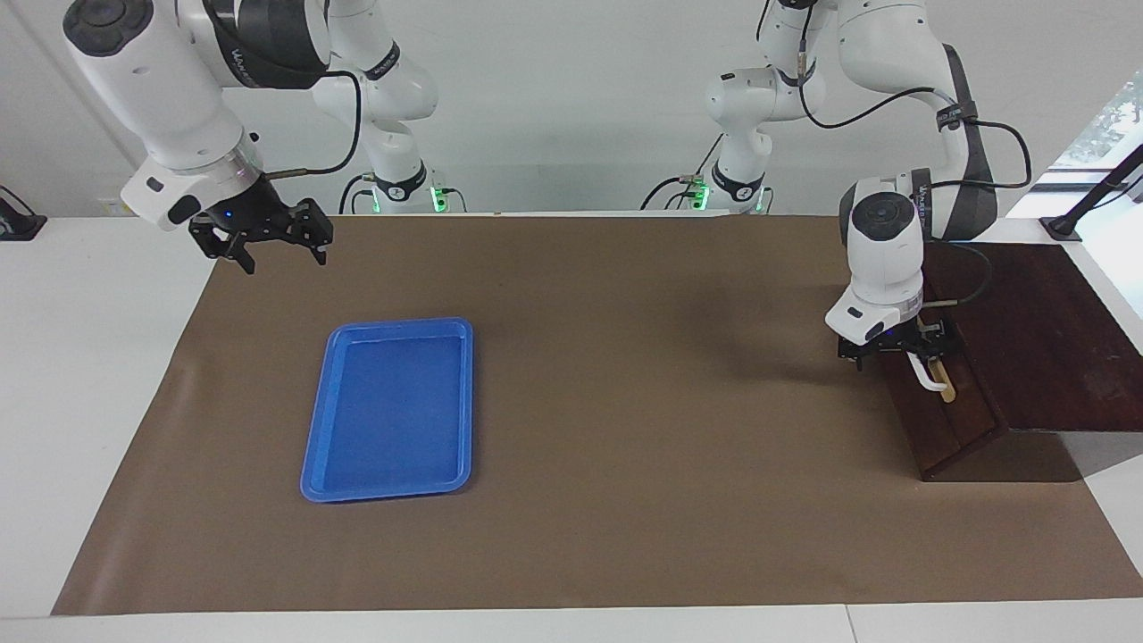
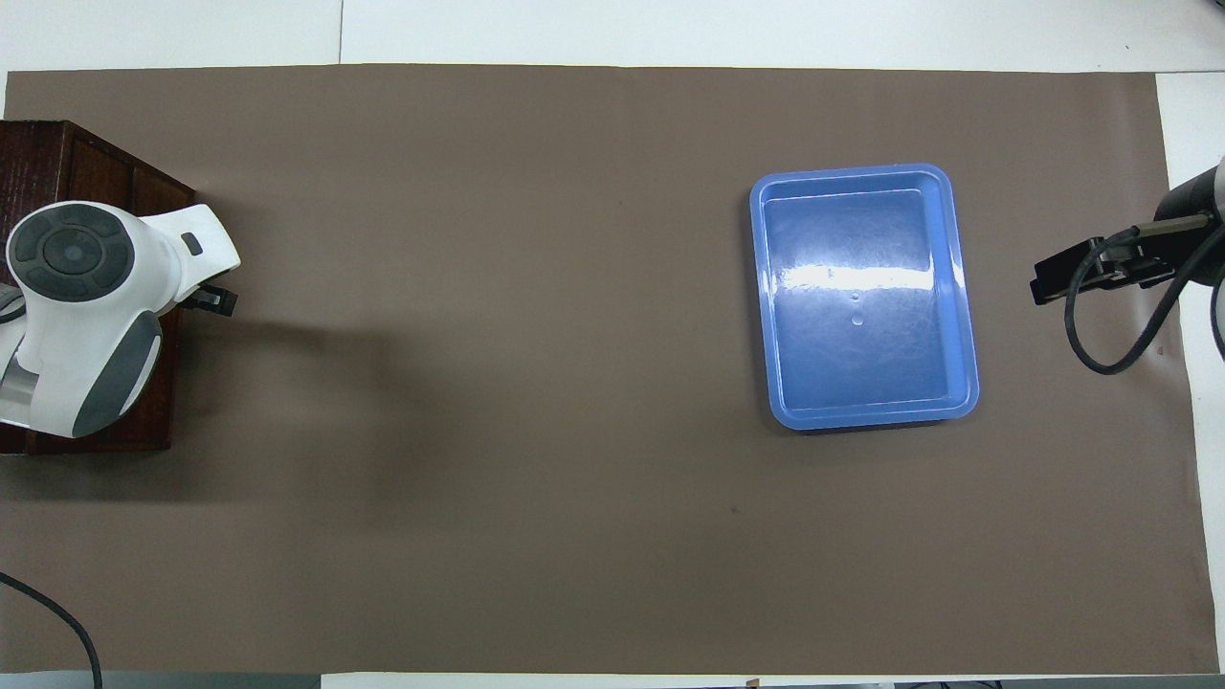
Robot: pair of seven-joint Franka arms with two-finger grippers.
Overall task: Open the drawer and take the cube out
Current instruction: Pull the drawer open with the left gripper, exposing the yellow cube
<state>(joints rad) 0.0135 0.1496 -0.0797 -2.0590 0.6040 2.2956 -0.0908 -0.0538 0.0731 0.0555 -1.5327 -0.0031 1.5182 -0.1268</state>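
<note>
The dark wooden box (image 1: pixel 1045 339) stands at the left arm's end of the table. Its drawer (image 1: pixel 960 429) looks closed, with the white bar handle (image 1: pixel 934 381) on a tan strip on its front. My left gripper (image 1: pixel 900 350) is down at the end of the handle nearer the robots, touching or nearly touching it. In the overhead view the left arm covers the drawer front, and only the box (image 2: pixel 91 163) shows. My right gripper (image 1: pixel 281 254) is open and empty, raised over the right arm's end of the mat. The yellow cube is hidden.
A flat blue tray (image 1: pixel 393 493), empty, lies on the brown mat (image 1: pixel 643 402) toward the right arm's end; it also shows in the overhead view (image 2: pixel 866 413). The right gripper (image 2: pixel 1057 276) hangs beside it at the mat's edge.
</note>
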